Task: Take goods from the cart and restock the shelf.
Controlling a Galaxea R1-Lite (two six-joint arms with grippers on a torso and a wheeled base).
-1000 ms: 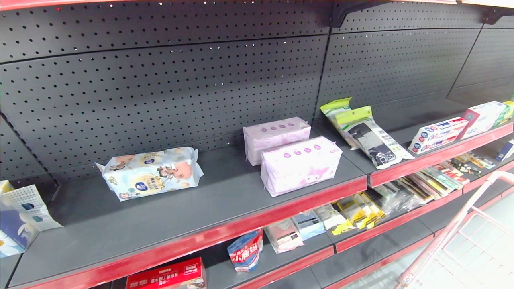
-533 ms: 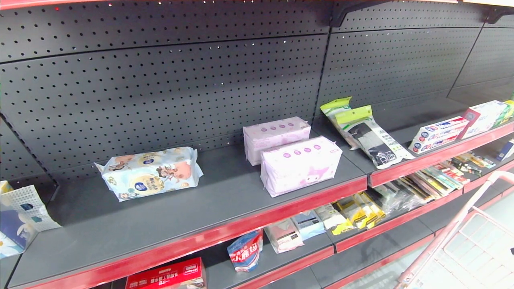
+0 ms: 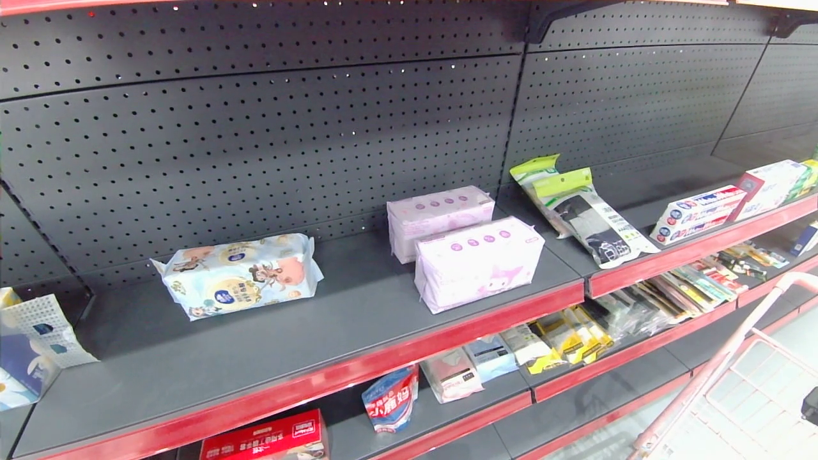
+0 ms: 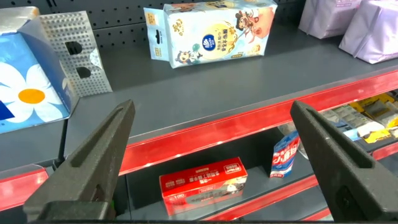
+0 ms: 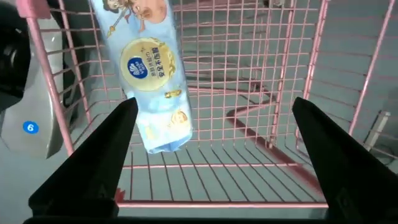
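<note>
Black perforated back panels [image 3: 255,147] rise behind dark grey shelving [image 3: 268,358] with glossy red front edges [image 3: 409,350]. More tiers [image 3: 588,402] step out below, nearer. A pale, shiny floor [image 3: 597,444] shows at the near right.

In the head view, the pink wire cart [image 3: 735,332] is cut off by the right and lower edges. A small dark shape [image 3: 811,406] over it at the right edge shows too little to be named. The blue and white soft tissue pack [image 3: 16,370] runs off the left edge, and the bottom edge cuts the red cardboard box [image 3: 268,437]. The red shelf lip [image 3: 383,361] hides the tops of the small packets [image 3: 492,358] behind it.

In the right wrist view, the pale blue plastic-wrapped pack [image 5: 149,81] loses one end at the picture's edge. In the left wrist view, two pale purple soft packs [image 4: 367,28] are cut at the corner.
</note>
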